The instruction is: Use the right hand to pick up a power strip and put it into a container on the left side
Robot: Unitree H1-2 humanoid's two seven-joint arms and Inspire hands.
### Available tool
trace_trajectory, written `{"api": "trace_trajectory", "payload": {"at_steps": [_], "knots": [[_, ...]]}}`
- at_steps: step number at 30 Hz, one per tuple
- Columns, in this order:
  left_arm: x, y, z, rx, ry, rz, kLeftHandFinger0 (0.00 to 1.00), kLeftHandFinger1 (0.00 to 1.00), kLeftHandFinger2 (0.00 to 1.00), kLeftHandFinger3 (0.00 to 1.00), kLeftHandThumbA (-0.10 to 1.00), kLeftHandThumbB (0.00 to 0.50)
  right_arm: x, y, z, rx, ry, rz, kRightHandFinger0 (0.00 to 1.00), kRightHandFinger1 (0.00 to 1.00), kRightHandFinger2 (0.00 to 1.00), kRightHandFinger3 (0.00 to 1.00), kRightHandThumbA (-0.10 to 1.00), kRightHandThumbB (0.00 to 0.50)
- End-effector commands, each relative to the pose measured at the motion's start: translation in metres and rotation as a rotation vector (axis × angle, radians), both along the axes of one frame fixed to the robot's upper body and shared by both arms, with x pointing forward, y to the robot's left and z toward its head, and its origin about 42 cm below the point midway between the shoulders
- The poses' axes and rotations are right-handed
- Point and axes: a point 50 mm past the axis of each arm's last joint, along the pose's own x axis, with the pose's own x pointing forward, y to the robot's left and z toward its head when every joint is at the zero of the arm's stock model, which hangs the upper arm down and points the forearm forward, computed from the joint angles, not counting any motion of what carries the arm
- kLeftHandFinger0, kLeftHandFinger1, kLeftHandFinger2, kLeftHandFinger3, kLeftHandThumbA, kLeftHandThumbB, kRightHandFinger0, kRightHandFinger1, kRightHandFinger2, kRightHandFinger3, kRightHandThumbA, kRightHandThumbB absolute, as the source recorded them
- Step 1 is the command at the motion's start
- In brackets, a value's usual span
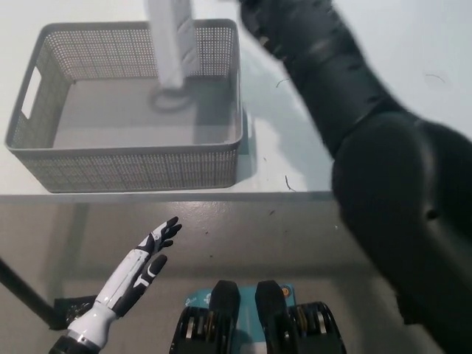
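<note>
The white power strip (pixel 171 40) hangs upright over the back middle of the grey mesh basket (pixel 125 168), its lower end well above the basket floor and its top cut off by the picture's upper edge. My black right arm reaches from the bottom right up to the top middle. My right hand (pixel 254 13) is mostly cropped at the top edge, beside the strip, which stays in the air in its hold. Below the table edge at the lower left rests my white left hand (pixel 146 259), open with fingers spread.
The basket stands on the white table (pixel 280 173) at the left, close to the front edge. My right arm covers most of the table's right side. Below the front edge lies the grey floor (pixel 243 243).
</note>
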Motion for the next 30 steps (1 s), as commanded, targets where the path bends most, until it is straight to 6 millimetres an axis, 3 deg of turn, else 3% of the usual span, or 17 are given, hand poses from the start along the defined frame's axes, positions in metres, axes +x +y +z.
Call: {"api": "trace_trajectory", "payload": {"at_steps": [1,2,4,7,8,9,10,11,12,13,14,15,18,24,30], "knots": [[0.008,-0.005,0.016,0.02,-0.057,-0.035,0.97,1.0,1.0,1.0,1.0,0.274,-0.006,0.015,0.021,-0.096,-0.087,-0.068,0.0,0.08,0.65,0.81,-0.1,0.069],[0.009,-0.006,0.016,0.019,-0.058,-0.037,0.97,1.0,1.0,1.0,1.0,0.275,-0.007,0.017,0.017,-0.117,-0.085,-0.071,0.0,0.07,0.64,0.81,-0.1,0.069],[0.009,-0.006,0.018,0.022,-0.061,-0.038,0.96,1.0,1.0,1.0,1.0,0.288,-0.009,0.021,0.001,-0.211,-0.096,-0.099,0.0,0.11,0.7,1.0,-0.1,0.107],[0.008,-0.008,0.021,0.031,-0.064,-0.042,0.96,1.0,1.0,1.0,1.0,0.293,-0.009,0.021,-0.026,-0.394,-0.136,-0.128,0.0,0.2,0.74,1.0,-0.1,0.124],[0.008,-0.009,0.021,0.031,-0.067,-0.046,0.95,1.0,1.0,1.0,1.0,0.285,-0.009,0.02,-0.031,-0.431,-0.142,-0.133,0.0,0.22,0.73,0.75,-0.1,0.134],[0.008,-0.01,0.022,0.033,-0.074,-0.055,0.94,1.0,1.0,1.0,1.0,0.275,-0.009,0.016,-0.041,-0.544,-0.162,-0.149,0.0,0.25,0.69,0.57,-0.1,0.143],[0.008,-0.011,0.023,0.032,-0.074,-0.06,0.94,1.0,1.0,1.0,1.0,0.279,-0.008,0.013,-0.048,-0.646,-0.193,-0.176,0.0,0.23,0.63,0.58,-0.1,0.173],[0.008,-0.011,0.023,0.034,-0.077,-0.061,0.93,1.0,1.0,1.0,1.0,0.283,-0.008,0.01,-0.052,-0.737,-0.223,-0.191,0.01,0.21,0.55,0.58,0.06,0.192],[0.009,-0.011,0.024,0.045,-0.084,-0.064,0.92,1.0,1.0,1.0,1.0,0.282,-0.006,0.006,-0.057,-0.83,-0.249,-0.205,0.1,0.3,0.64,0.66,0.14,0.223],[0.01,-0.011,0.024,0.048,-0.085,-0.065,0.92,1.0,1.0,1.0,1.0,0.282,-0.006,0.005,-0.058,-0.832,-0.249,-0.206,0.1,0.29,0.6,0.7,0.2,0.229],[0.011,-0.012,0.024,0.052,-0.085,-0.07,0.91,1.0,1.0,1.0,1.0,0.279,-0.005,0.002,-0.061,-0.77,-0.257,-0.154,0.91,1.0,1.0,1.0,0.41,0.306],[0.012,-0.013,0.024,0.054,-0.084,-0.075,0.9,1.0,1.0,1.0,1.0,0.273,-0.003,-0.003,-0.063,-0.77,-0.293,-0.107,1.0,1.0,1.0,1.0,0.54,0.381],[0.013,-0.017,0.023,0.05,-0.077,-0.09,0.86,1.0,1.0,1.0,1.0,0.275,0.002,-0.015,-0.063,-0.995,-0.417,-0.093,1.0,1.0,1.0,1.0,0.7,0.493],[0.017,-0.02,0.023,0.061,-0.077,-0.109,0.82,1.0,1.0,1.0,1.0,0.276,0.006,-0.021,-0.041,-1.312,-0.62,-0.167,1.0,1.0,1.0,1.0,0.85,0.5],[0.016,-0.018,0.022,0.058,-0.064,-0.113,0.82,1.0,1.0,1.0,1.0,0.284,0.004,-0.012,0.016,-1.645,-0.938,-0.195,1.0,1.0,1.0,1.0,1.0,0.5]]}}
